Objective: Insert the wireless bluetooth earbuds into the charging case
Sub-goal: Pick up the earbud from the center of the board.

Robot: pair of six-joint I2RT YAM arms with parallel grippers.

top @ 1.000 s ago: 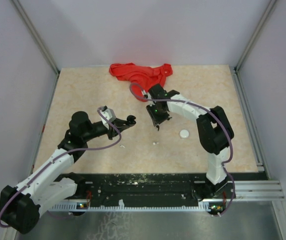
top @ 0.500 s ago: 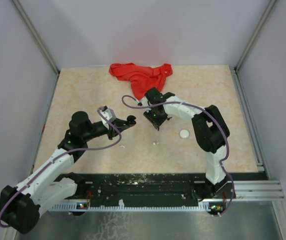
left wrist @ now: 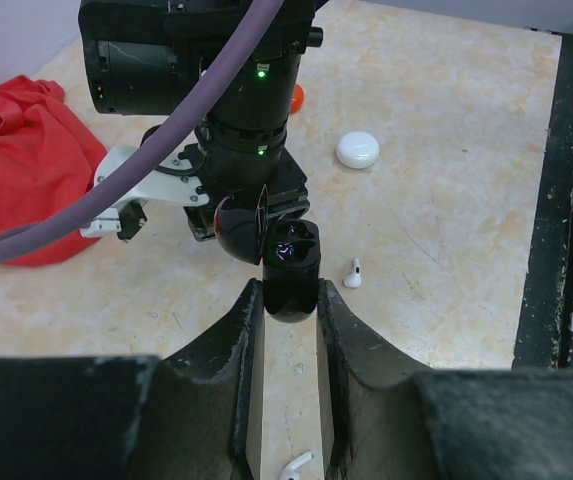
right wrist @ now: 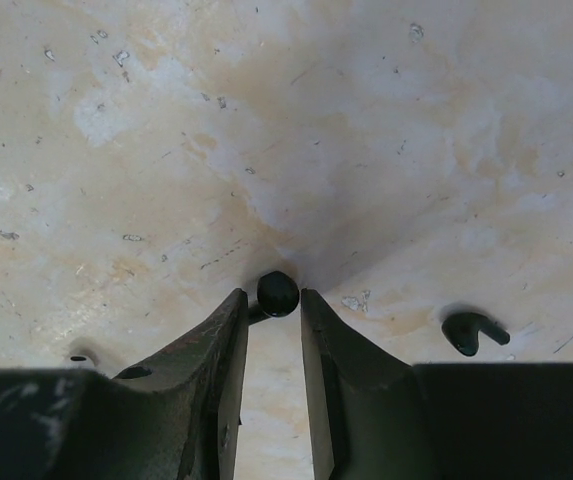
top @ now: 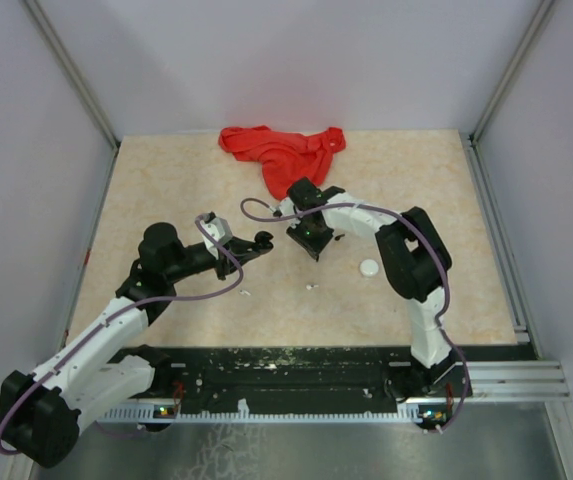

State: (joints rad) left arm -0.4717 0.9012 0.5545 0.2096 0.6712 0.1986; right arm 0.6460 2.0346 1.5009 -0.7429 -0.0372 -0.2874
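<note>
Right arm's (top: pixel 411 255) elbow has folded inward; right gripper (right wrist: pixel 272 296) straddles a black earbud (right wrist: pixel 278 292) on the surface (right wrist: pixel 416 120), grip undeterminable, while left gripper (left wrist: pixel 288 295) clasps the open black charging case (left wrist: pixel 291 262).

**Red cloth at the back of a marbled table**

A crumpled red cloth (top: pixel 284 152) lies at the far edge of the beige, marbled table (top: pixel 166 180), close to the pale back wall (top: pixel 296 60). Grey walls stand on both sides, with slanting metal posts (top: pixel 71 70) in the far corners. A black rail (top: pixel 286 372) flecked with pale specks runs along the near edge.
</note>
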